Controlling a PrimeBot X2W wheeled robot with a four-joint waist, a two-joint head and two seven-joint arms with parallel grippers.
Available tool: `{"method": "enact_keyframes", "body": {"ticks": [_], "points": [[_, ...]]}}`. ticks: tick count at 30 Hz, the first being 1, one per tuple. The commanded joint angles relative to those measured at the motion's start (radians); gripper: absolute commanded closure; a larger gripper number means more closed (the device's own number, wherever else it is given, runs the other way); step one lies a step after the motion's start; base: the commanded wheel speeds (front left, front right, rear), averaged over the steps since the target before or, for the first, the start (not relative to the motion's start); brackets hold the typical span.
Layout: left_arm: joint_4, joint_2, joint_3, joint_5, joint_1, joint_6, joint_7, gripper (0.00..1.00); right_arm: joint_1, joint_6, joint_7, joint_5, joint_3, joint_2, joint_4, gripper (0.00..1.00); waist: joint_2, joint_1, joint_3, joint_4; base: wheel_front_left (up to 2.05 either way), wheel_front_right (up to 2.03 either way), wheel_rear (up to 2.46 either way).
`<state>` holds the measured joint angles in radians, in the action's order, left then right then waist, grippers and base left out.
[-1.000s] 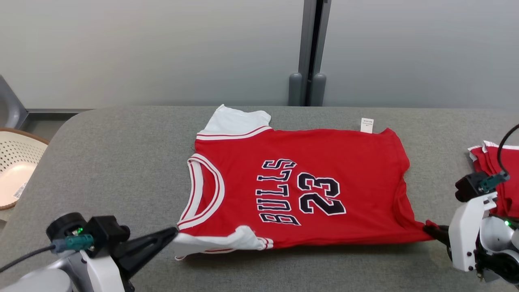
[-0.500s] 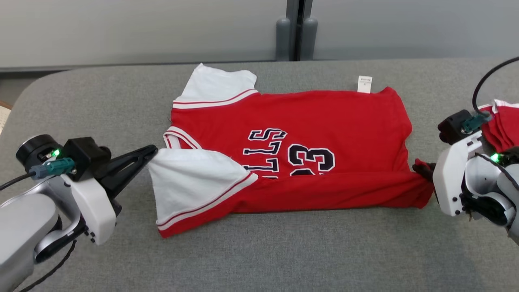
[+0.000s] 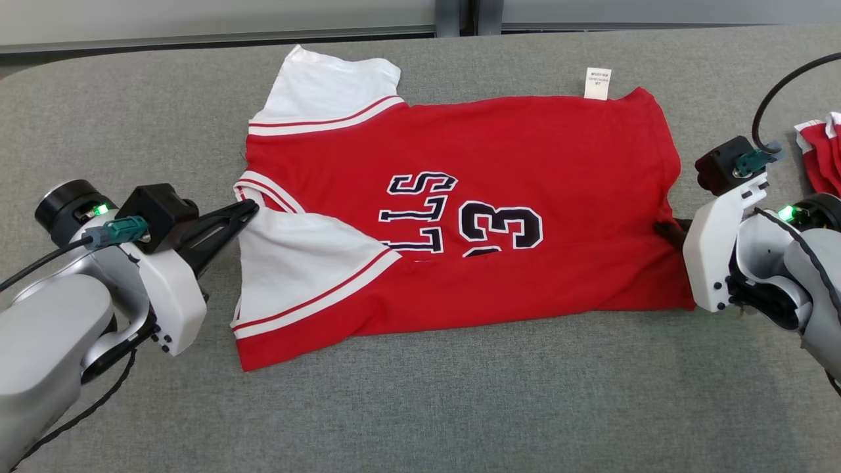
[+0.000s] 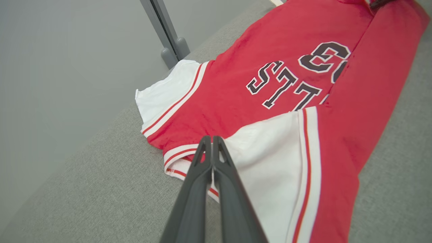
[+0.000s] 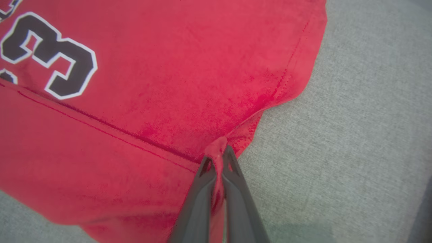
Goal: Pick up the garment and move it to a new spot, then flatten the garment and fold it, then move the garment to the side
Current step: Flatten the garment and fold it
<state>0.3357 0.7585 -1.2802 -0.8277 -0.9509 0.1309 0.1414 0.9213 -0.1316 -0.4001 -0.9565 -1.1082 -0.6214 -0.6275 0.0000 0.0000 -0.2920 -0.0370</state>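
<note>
The garment (image 3: 512, 157) is a red jersey with white sleeves and dark lettering, spread on the grey table. Its near long edge is folded over the middle, covering part of the lettering (image 4: 287, 84). My left gripper (image 3: 251, 209) is shut on the white sleeve corner at the jersey's left end (image 4: 212, 143). At the right end, my right gripper (image 3: 660, 228) is shut on the red hem corner, and a pinch of red cloth shows between its fingers (image 5: 219, 152).
The grey cloth-covered table (image 3: 460, 407) has bare surface in front of the jersey and at the left. A second red garment (image 3: 821, 154) lies at the right edge behind my right arm. A white tag (image 3: 596, 83) sticks out at the jersey's far edge.
Both grippers have carried the jersey's near edge up and away from me, laying it over the lettering. The head camera has tilted down, so the basket and most of the wall have left the picture.
</note>
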Motion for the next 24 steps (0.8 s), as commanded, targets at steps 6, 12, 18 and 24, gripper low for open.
{"method": "enact_keyframes", "body": {"ticks": [6,12,18,24], "points": [[0.113,-0.038,0.000,-0.009,-0.038,0.000,0.063,0.16,0.008,0.002,0.091,-0.012,0.006,0.023,-0.036,0.00,0.0000,0.0000,0.001,-0.001,0.00,0.00,0.00],[0.271,-0.107,0.071,-0.100,-0.013,-0.017,0.117,0.00,-0.032,0.002,0.326,-0.059,0.100,0.054,-0.109,0.00,0.0000,0.0000,0.045,-0.012,0.00,0.00,0.00],[0.215,-0.170,0.393,-0.069,0.097,-0.123,0.123,0.00,-0.075,0.002,0.649,0.029,0.166,0.073,-0.160,0.00,0.0000,0.0000,0.094,-0.034,0.00,0.00,0.00],[0.021,-0.285,0.773,0.091,0.338,-0.186,0.124,0.00,-0.160,0.001,0.665,0.188,0.398,0.092,-0.053,0.00,0.0000,0.0000,0.148,-0.047,0.00,0.00,0.00]]}}
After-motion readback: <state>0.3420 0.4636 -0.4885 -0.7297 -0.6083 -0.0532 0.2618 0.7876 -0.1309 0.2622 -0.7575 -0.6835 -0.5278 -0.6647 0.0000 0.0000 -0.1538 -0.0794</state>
